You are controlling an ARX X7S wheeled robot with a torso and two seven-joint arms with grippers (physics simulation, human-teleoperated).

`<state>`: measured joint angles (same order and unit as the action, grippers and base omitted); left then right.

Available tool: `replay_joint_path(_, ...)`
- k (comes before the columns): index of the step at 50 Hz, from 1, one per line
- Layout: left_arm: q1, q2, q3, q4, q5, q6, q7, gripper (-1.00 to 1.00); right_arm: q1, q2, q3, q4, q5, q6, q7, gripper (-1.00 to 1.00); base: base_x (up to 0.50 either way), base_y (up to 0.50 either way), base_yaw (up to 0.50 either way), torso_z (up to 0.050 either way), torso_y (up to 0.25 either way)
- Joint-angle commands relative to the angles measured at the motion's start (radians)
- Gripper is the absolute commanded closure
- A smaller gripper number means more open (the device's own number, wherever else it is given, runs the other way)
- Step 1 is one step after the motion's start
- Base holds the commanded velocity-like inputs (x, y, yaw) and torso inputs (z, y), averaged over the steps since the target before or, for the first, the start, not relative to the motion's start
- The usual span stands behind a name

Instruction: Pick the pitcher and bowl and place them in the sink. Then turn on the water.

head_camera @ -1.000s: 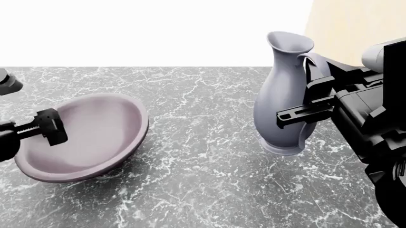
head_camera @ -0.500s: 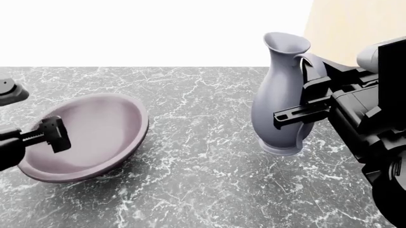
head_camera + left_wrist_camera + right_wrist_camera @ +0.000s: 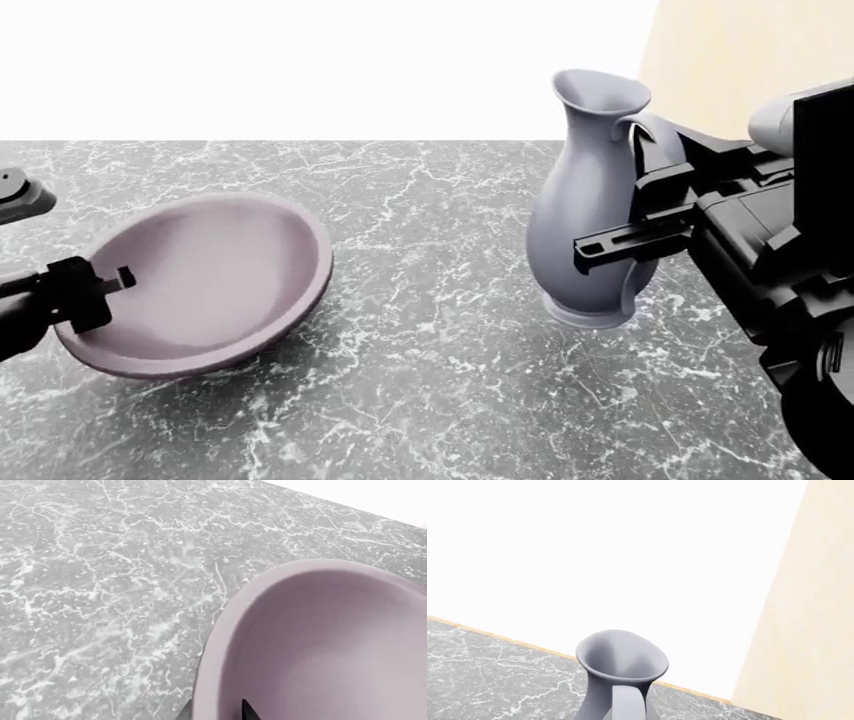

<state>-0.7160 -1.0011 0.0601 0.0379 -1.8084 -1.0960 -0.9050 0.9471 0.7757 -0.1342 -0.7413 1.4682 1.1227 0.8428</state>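
One tall matte lavender-grey ceramic pitcher and one wide shallow mauve-grey bowl stand on the dark grey white-veined marble counter, well apart from each other. The pitcher is upright at about 2 o'clock in the head view, with a bulbous belly, a narrow neck, a flared open spout and a small foot; its looped handle faces the right gripper. That black gripper is closed around the handle, one finger lying across the belly. The bowl sits at about 9 o'clock, tipped up so its paler inside faces the camera and its darker outside shows along the lower rim. The left gripper is clamped on the bowl's near rim, and the left wrist view shows dark fingertips either side of that rim. A pale cream wall panel rises behind the pitcher at 1 o'clock.
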Motion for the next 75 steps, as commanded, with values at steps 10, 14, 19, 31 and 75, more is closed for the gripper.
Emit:
replay_joint_path(10, -0.02, -0.015, -0.015, 0.018, -0.023, 0.019, -0.007, 1.0, 0.007, 0.003, 0.006, -0.002, -0.025, -0.007, -0.001, 1.0, 0.0, 0.0, 0.0, 0.0, 0.0)
replay_joint_path(14, -0.049, -0.031, -0.031, 0.043, -0.054, 0.021, -0.028, 1.0, 0.009, 0.005, 0.005, -0.003, -0.022, -0.008, 0.001, 1.0, 0.0, 0.0, 0.0, 0.003, 0.0)
replay_joint_path(19, -0.098, -0.048, -0.048, 0.084, -0.099, 0.025, -0.057, 1.0, 0.008, 0.01, 0.009, -0.006, -0.012, -0.01, 0.007, 1.0, 0.0, 0.0, 0.0, 0.0, 0.002)
replay_joint_path(31, -0.156, -0.05, -0.06, 0.174, -0.161, 0.034, -0.091, 1.0, 0.013, 0.021, 0.014, -0.014, 0.012, -0.015, 0.025, 1.0, 0.0, 0.0, 0.0, 0.0, 0.001)
replay_joint_path(75, -0.245, -0.063, -0.109, 0.41, -0.329, 0.098, -0.165, 1.0, 0.038, 0.058, 0.01, -0.053, 0.097, -0.028, 0.142, 1.0, 0.0, 0.0, 0.0, 0.0, 0.001)
